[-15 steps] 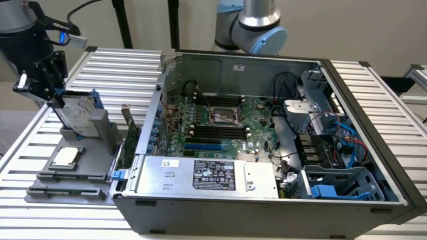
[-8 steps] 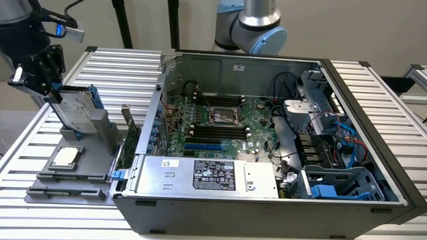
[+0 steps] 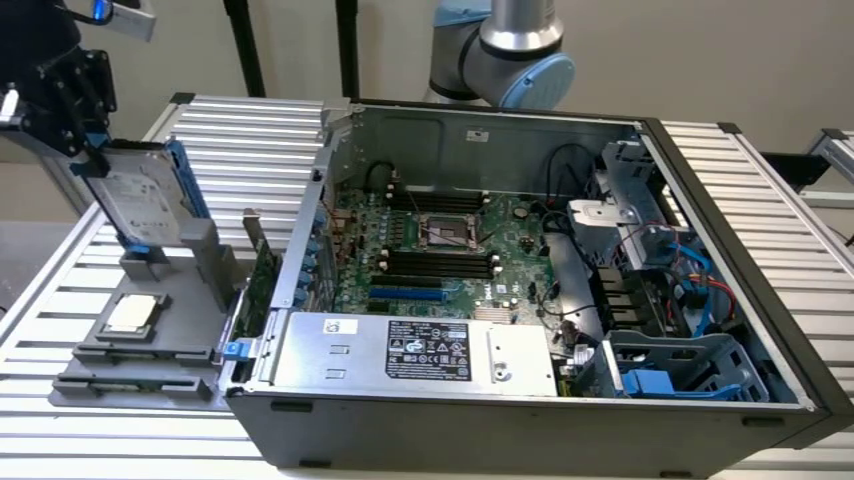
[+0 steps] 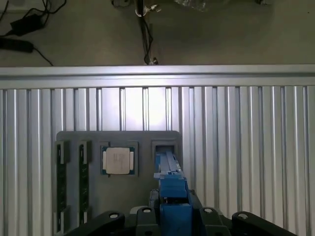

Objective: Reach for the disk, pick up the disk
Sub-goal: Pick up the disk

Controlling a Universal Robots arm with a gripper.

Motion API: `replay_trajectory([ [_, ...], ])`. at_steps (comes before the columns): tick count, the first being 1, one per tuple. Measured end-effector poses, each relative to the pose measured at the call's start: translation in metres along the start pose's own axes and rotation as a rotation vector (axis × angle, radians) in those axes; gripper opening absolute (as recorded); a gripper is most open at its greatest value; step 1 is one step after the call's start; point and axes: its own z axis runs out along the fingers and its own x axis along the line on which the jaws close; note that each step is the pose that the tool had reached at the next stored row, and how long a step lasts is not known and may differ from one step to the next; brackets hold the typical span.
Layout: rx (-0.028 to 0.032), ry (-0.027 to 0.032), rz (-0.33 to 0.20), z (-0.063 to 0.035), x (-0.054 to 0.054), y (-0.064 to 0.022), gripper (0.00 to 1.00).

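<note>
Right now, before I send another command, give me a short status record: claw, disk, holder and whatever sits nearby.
claw: closed on the disk's blue-framed upper edge
disk: upright, slightly tilted, lower end at the holder's slot; cannot tell whether it has cleared the slot
holder: gray fixture on the slatted table, to the exterior view's left of the computer case
CPU chip: flat in its recess on the holder, beside the slot
computer case: open, motherboard exposed
</note>
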Motion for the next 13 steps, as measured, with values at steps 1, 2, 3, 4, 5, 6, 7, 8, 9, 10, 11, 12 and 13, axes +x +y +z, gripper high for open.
replay_trajectory([
  [1, 0.0001, -0.0001, 0.000, -0.0046, 0.000, -0.0005, 0.33],
  [2, 0.0000, 0.0000, 0.000, -0.0091, 0.000, -0.0010, 0.33],
  [3, 0.0001, -0.0001, 0.000, -0.0138, 0.000, -0.0016, 0.33],
  [4, 0.0001, -0.0001, 0.000, -0.0184, 0.000, -0.0021, 0.33],
  [5, 0.0000, 0.0000, 0.000, -0.0226, 0.000, -0.0027, 0.33],
  [6, 0.0001, 0.0000, 0.000, -0.0274, 0.000, -0.0034, 0.33],
  [7, 0.0001, -0.0001, 0.000, -0.0320, 0.000, -0.0041, 0.33],
  [8, 0.0000, 0.0000, 0.000, -0.0365, 0.000, -0.0048, 0.33],
  [9, 0.0000, 0.0000, 0.000, -0.0411, 0.000, -0.0056, 0.33],
  [10, 0.0000, 0.0000, 0.000, -0.0456, 0.000, -0.0066, 0.33],
  [11, -0.0001, 0.0000, -0.001, -0.0501, 0.000, -0.0078, 0.33],
  [12, 0.0001, 0.0000, -0.001, -0.0545, 0.000, -0.0093, 0.33],
  [13, 0.0000, 0.0000, -0.002, -0.0591, 0.000, -0.0112, 0.33],
])
